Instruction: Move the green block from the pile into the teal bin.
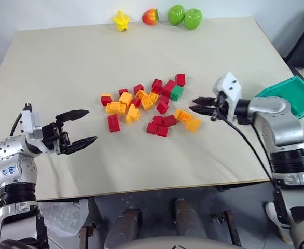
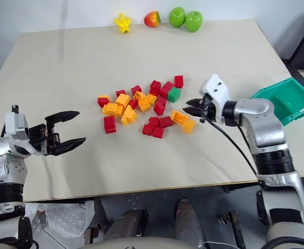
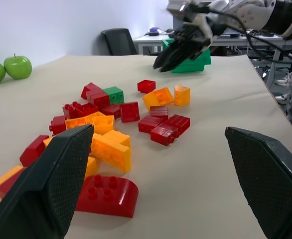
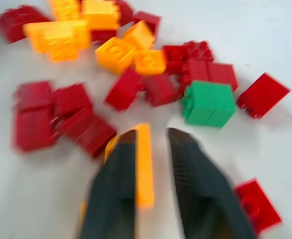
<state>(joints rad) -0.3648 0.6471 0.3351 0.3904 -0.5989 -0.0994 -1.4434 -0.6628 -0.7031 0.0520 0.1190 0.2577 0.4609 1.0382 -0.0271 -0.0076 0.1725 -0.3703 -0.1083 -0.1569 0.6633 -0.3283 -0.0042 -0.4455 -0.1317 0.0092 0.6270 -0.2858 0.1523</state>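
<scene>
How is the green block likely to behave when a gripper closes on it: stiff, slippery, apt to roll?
The green block looks like hard moulded plastic, so probably stiff and light. Its flat sides suggest it will slide rather than roll if nudged. Red bricks lie tight against it, so gripper fingers may jostle them, and the glossy faces could slip in an off-centre pinch.

A large beige table [image 1: 64, 67] stands against a pale wall [image 1: 48, 10]. In the left wrist view, a black office chair [image 3: 118, 41] and a white desk [image 3: 153, 40] stand beyond it.
</scene>
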